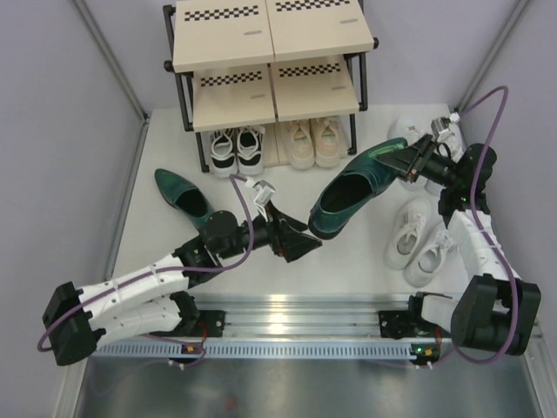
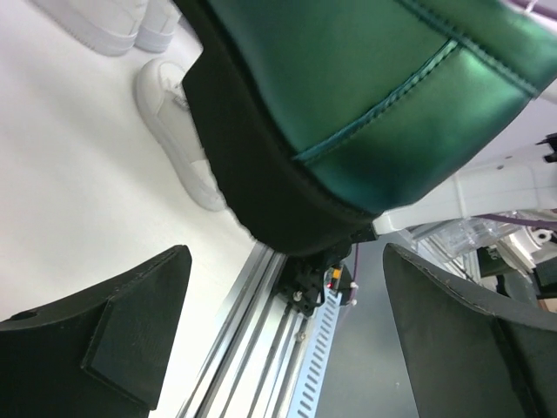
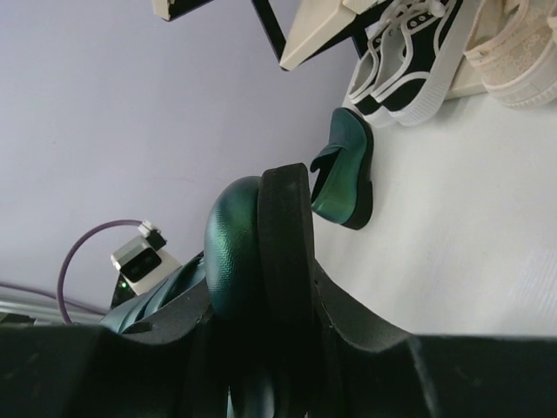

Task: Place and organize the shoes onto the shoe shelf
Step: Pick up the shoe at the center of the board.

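Overhead, the right gripper is clamped on one end of a glossy dark green heeled shoe. It holds the shoe up off the white table, in front of the shoe shelf near its right front corner. The right wrist camera shows the fingers pressed against the shoe's thick black sole and green upper.

The left gripper is spread wide and holds nothing. It sits just beside the shoe's free end, farther from the shelf. In the left wrist view both fingers stand clear of the shoe, which hangs above the gap between them.

The second green shoe lies on the table in front of the shelf's left side. Black-and-white sneakers and beige sneakers sit side by side at the shelf's lowest level, partly hidden under its boards. One white pair lies well in front of the shelf's right side. Another white pair, beside the shelf, is mostly hidden behind the right arm.
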Controlling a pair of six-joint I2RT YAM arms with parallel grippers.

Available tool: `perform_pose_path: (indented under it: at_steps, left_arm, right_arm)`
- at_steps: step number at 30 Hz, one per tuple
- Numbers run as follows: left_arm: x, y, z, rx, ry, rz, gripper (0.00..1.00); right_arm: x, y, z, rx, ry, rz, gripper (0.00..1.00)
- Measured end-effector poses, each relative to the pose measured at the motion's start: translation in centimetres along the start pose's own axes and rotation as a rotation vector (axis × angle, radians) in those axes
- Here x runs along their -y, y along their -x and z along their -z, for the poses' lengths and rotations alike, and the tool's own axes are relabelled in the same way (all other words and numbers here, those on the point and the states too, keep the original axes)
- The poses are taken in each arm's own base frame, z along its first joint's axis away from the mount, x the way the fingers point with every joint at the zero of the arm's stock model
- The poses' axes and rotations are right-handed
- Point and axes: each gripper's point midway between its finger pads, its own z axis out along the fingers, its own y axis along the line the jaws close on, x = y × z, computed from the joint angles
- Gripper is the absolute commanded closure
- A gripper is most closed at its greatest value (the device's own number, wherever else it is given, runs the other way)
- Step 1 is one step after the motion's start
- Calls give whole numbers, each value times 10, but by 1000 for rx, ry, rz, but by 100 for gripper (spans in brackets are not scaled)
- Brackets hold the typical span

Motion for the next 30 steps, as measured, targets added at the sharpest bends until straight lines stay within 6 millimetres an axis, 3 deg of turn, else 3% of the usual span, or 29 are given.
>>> perform_pose_path:
  at_steps: [7, 12, 24, 30]
  left_arm:
    - [14, 4, -14, 0, -82, 6, 2]
    - [17, 8, -13, 22, -93, 2, 2]
    - [0, 13, -18, 80, -31, -44, 2]
    - [-16, -1, -34, 54, -8, -57, 2]
  right_arm:
    - [-6, 2, 0, 4, 22, 9, 100]
    - [4, 3, -3, -17, 16, 10, 100]
    - [14, 3, -4, -110, 55, 116, 100]
    - [15, 12, 1, -123, 60, 226, 100]
